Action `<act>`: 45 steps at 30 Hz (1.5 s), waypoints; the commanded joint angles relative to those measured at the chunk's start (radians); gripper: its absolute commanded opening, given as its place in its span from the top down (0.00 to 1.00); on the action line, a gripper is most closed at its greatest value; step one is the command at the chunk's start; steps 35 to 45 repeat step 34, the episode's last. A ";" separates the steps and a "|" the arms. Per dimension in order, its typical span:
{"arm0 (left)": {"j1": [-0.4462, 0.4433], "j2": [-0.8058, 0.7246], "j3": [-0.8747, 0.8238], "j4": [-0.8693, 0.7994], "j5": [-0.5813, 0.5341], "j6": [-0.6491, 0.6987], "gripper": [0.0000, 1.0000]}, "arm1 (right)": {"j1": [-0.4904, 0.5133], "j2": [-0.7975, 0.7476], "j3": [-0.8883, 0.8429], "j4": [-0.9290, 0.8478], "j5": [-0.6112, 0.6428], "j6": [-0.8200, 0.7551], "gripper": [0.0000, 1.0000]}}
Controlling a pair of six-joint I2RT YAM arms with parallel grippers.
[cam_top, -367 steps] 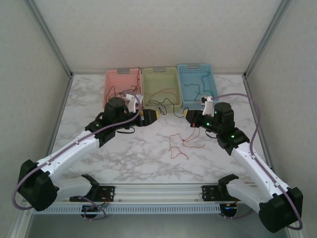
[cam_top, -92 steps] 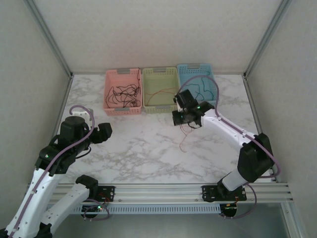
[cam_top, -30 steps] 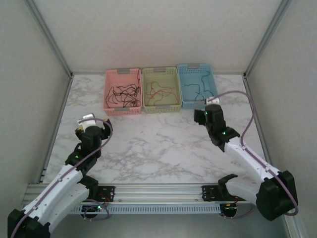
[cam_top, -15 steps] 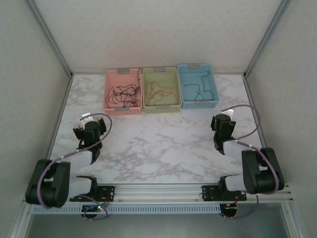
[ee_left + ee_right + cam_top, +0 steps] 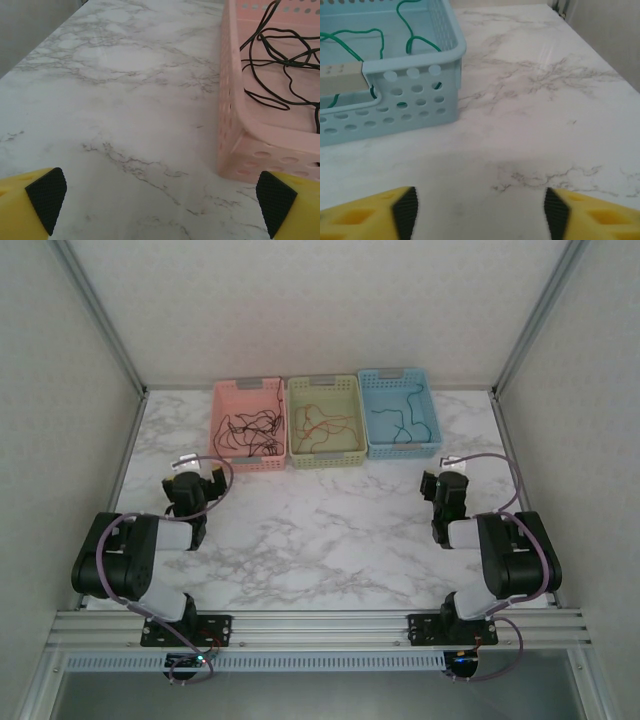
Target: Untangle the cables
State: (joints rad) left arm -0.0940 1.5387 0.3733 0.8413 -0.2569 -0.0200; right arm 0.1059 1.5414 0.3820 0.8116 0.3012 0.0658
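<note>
Left tool [image 5: 160, 200] and right tool [image 5: 479, 210] are spread, empty; the thin cables [image 5: 246, 426] look limp and light, best pinched at a raised loop.

Black cables [image 5: 247, 426], reddish cables [image 5: 322, 426], green cable [image 5: 398, 423] lie separated.
</note>
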 commanded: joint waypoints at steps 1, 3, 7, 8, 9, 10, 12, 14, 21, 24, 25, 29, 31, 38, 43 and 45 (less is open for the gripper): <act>0.012 0.000 0.015 0.033 0.041 0.013 0.00 | -0.007 0.005 -0.007 0.061 -0.026 -0.010 0.01; 0.014 -0.001 0.015 0.031 0.046 0.012 0.00 | -0.008 0.004 -0.006 0.060 -0.025 -0.011 0.01; 0.016 0.000 0.015 0.030 0.051 0.011 0.00 | -0.007 0.001 -0.009 0.058 -0.026 -0.013 0.01; 0.017 -0.001 0.016 0.029 0.054 0.011 0.00 | -0.008 0.001 -0.008 0.059 -0.027 -0.012 0.01; 0.019 -0.001 0.016 0.027 0.056 0.011 0.00 | -0.007 0.001 -0.008 0.059 -0.026 -0.012 0.01; 0.019 -0.001 0.016 0.028 0.056 0.011 0.00 | -0.007 0.001 -0.008 0.058 -0.026 -0.012 0.01; 0.019 -0.001 0.016 0.026 0.058 0.011 0.00 | -0.007 0.000 -0.008 0.058 -0.028 -0.012 0.01; 0.019 -0.001 0.016 0.026 0.058 0.011 0.00 | -0.007 0.002 -0.008 0.059 -0.027 -0.013 0.01; 0.021 -0.001 0.018 0.024 0.062 0.009 0.00 | -0.007 0.002 -0.008 0.058 -0.027 -0.012 0.01; 0.022 0.000 0.018 0.025 0.063 0.009 0.00 | -0.006 0.002 -0.007 0.056 -0.028 -0.012 0.01; 0.021 -0.001 0.018 0.024 0.063 0.009 0.00 | -0.007 0.002 -0.005 0.053 -0.036 -0.016 0.01; 0.022 -0.001 0.018 0.022 0.065 0.009 0.00 | -0.028 0.002 0.012 0.019 -0.126 -0.023 0.01; 0.022 -0.001 0.019 0.022 0.066 0.009 0.00 | -0.029 0.000 0.009 0.025 -0.145 -0.031 0.01; 0.024 -0.001 0.019 0.021 0.068 0.008 0.00 | -0.029 -0.001 0.005 0.029 -0.149 -0.032 0.01; 0.024 -0.001 0.019 0.021 0.068 0.008 0.00 | -0.029 -0.001 0.005 0.029 -0.149 -0.032 0.01; 0.024 -0.001 0.019 0.021 0.068 0.008 0.00 | -0.029 -0.001 0.005 0.029 -0.149 -0.032 0.01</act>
